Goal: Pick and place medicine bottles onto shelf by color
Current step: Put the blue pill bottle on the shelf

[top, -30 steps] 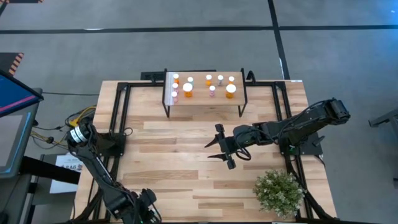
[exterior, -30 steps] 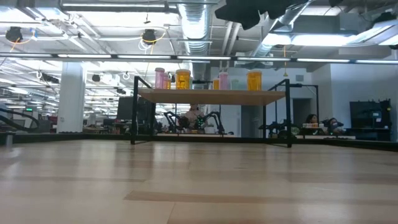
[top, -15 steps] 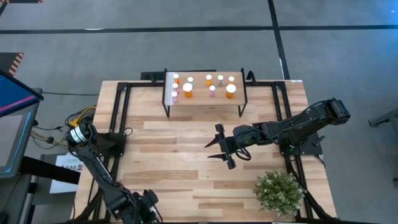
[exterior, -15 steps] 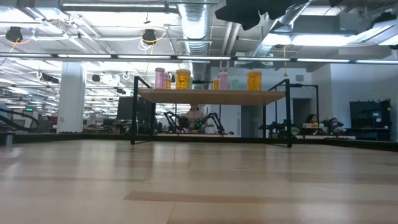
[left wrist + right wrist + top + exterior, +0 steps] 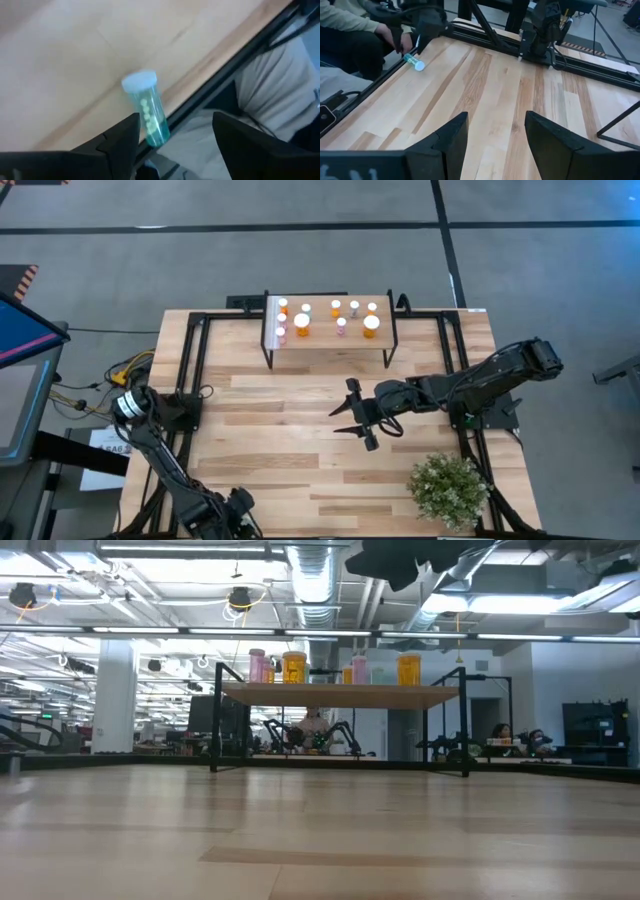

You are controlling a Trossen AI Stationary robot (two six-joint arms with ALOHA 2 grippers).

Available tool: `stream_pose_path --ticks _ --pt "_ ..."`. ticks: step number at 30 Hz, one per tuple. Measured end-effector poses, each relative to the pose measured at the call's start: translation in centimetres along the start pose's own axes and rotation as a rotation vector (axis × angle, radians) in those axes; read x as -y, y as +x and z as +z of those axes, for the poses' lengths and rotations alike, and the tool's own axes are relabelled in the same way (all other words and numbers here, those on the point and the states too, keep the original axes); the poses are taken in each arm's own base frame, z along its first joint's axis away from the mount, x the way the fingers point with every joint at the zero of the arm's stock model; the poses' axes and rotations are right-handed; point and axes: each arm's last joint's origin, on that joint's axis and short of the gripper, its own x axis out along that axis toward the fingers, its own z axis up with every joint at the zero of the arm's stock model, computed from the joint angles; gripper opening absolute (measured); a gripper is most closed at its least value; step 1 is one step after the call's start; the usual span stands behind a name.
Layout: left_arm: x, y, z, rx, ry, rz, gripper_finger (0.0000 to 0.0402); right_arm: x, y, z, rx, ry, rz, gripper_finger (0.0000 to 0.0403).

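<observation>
Your left gripper (image 5: 238, 515) sits at the near-left edge of the table (image 5: 300, 440), down by the black frame rail (image 5: 395, 70). Its fingers (image 5: 120, 142) stand apart with a bluish bottle (image 5: 148, 107) lying on its side between and just ahead of them, white cap pointing away from the gripper. Neither finger appears to touch it. The bottle rests on the wood right at the table edge, beside the rail. In the right wrist view the same bottle (image 5: 414, 63) lies under the left arm's tip, and a person's hand (image 5: 387, 35) and sleeve (image 5: 342, 20) show just past the rail, close behind that gripper.

Your right gripper (image 5: 352, 423) hangs over the middle of the table, fingers (image 5: 447, 142) spread, nothing between them. It is well apart from the bluish bottle and from the shelf (image 5: 328, 340).

The shelf stands at the far side of the table, white strip on its left short edge. You can count about 10 medicine bottles (image 5: 302, 323) on it: orange ones toward the left and far right, pink ones at the left end and near the middle, 2 larger orange ones at the front. In the low view they stand upright in a row (image 5: 294, 667) on the platform.

A potted plant (image 5: 448, 488) sits at the near-right corner, near the right arm's base but clear of both grippers. People (image 5: 498, 733) are seated in the room far behind.
</observation>
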Motion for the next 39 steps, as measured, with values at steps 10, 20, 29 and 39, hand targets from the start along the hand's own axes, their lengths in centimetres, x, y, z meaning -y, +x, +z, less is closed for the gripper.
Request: stream_pose_path --ticks 10,20,29,39 --pt "-0.6 1.8 -0.4 -0.083 -0.058 0.106 0.0227 0.0 0.0 0.0 0.002 0.002 -0.002 0.0217" --pt "-0.6 1.8 -0.2 -0.071 -0.069 0.107 0.0226 0.0 0.0 0.0 0.001 0.002 -0.001 0.0217" --pt "-0.4 4.1 0.3 -0.172 -0.044 0.157 0.0226 0.0 0.0 0.0 -0.003 0.002 0.0 0.0217" --pt "-0.2 3.6 0.6 -0.126 -0.018 0.229 0.0181 0.0 0.0 0.0 -0.002 0.003 -0.001 0.0217"
